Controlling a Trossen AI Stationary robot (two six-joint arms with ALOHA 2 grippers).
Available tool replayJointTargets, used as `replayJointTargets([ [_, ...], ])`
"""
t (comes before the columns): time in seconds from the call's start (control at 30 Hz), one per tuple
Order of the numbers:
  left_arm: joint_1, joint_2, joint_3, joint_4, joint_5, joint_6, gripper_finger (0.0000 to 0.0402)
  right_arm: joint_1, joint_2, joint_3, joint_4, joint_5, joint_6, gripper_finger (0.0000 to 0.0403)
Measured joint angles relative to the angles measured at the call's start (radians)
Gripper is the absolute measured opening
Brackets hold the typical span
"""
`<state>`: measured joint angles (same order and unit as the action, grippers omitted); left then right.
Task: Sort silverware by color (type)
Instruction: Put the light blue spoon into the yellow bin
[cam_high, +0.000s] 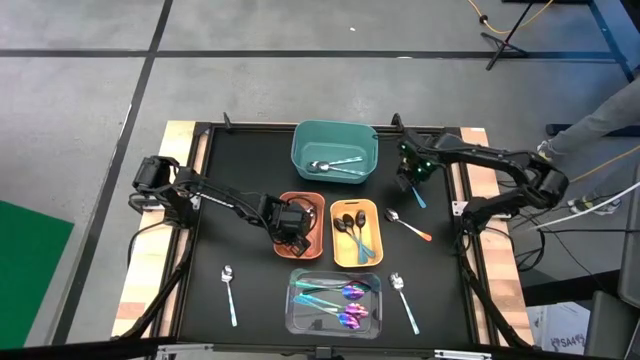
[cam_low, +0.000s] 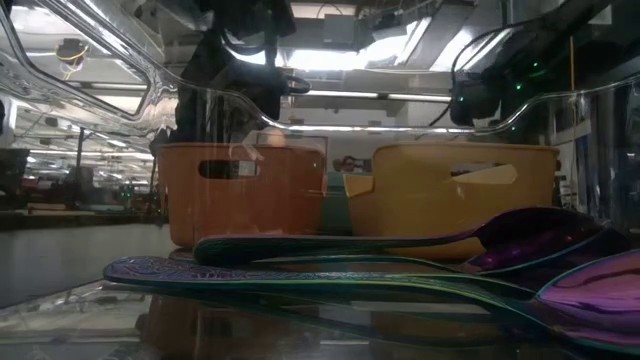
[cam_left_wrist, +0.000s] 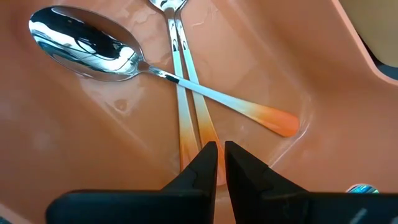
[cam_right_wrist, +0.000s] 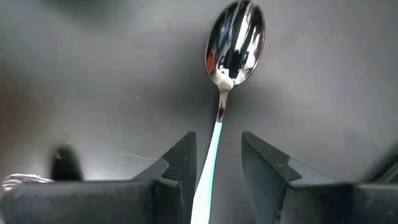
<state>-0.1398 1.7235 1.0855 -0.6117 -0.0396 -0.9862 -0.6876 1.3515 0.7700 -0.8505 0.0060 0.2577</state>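
My left gripper (cam_high: 291, 228) hangs over the orange bin (cam_high: 312, 200), shut and empty above an orange-handled utensil (cam_left_wrist: 180, 74). It lies beside a second one of the same kind, and an orange-handled spoon (cam_left_wrist: 93, 46) lies across both on the bin's floor. My right gripper (cam_high: 410, 172) is open near the table's far right. Its fingers stand on either side of the teal handle of a silver spoon (cam_right_wrist: 233, 43), which lies flat on the black mat without being touched. The same spoon (cam_high: 416, 195) shows in the high view. My left gripper's two closed, empty fingertips hang above the utensil's orange handle end (cam_left_wrist: 210, 140), coming from above and pointing down into the bin. The utensil rests on the bin's floor (cam_left_wrist: 323, 93).
A teal bin (cam_high: 300, 150) holds plain silver pieces. A yellow bin (cam_high: 372, 245) holds black-headed spoons. A clear bin (cam_high: 295, 315) holds iridescent ones. Loose spoons lie on the mat at near left (cam_high: 229, 290), near right (cam_high: 403, 298) and right of the yellow bin (cam_high: 408, 226).
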Motion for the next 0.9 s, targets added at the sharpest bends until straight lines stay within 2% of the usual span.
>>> replayJointTargets([
  [0.9,0.000,0.000,0.000,0.000,0.000,-0.001,0.0025,0.000,0.150,0.000,0.042,0.016,-0.031,0.0115],
])
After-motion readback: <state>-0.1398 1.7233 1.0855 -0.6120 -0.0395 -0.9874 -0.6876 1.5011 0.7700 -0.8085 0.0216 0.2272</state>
